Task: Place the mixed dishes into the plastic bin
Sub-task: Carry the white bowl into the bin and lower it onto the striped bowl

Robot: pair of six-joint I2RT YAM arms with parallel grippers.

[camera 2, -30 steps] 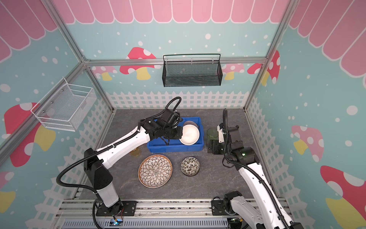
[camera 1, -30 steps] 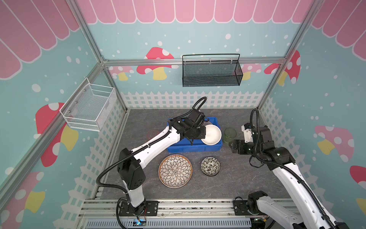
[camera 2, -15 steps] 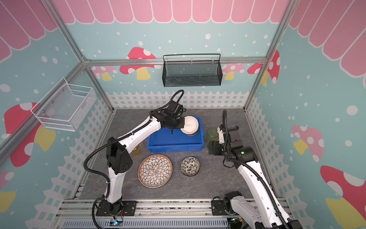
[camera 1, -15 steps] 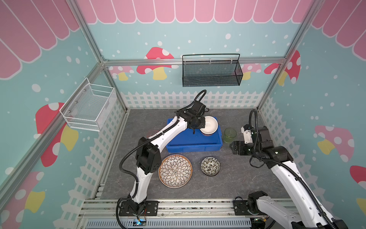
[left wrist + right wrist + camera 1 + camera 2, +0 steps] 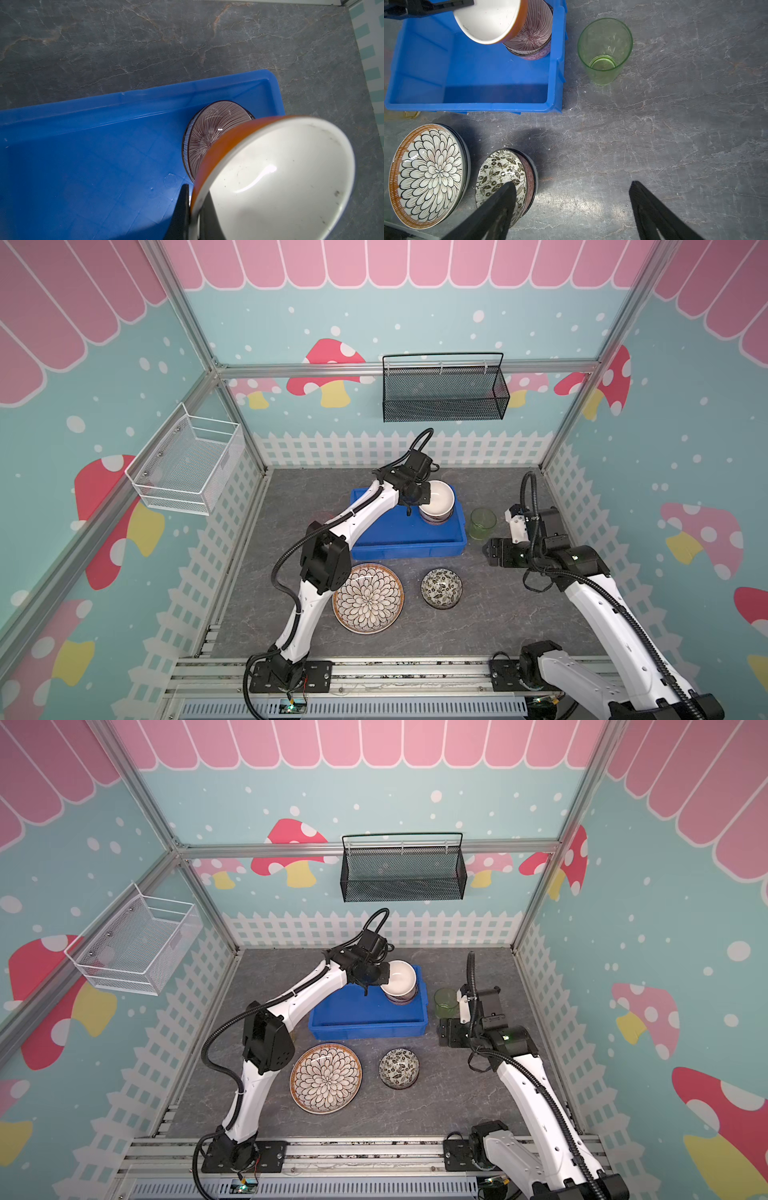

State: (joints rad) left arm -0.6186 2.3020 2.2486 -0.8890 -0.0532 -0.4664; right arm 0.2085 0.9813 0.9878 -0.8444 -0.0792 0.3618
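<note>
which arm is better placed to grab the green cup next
Right: the right pincer is open, empty and close to the green cup; the left pincer is shut on the white bowl over the blue bin.

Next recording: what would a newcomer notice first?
The left pincer pinches a tilted orange-sided white bowl by its rim above striped bowls in the far right corner of the blue bin. In front of the bin lie a petal plate and a leaf-patterned bowl; a green cup stands right of it.

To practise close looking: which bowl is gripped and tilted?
The orange, white-lined bowl, clamped in the left jaws over the bin; the striped bowl and leafy bowl rest unheld.
</note>
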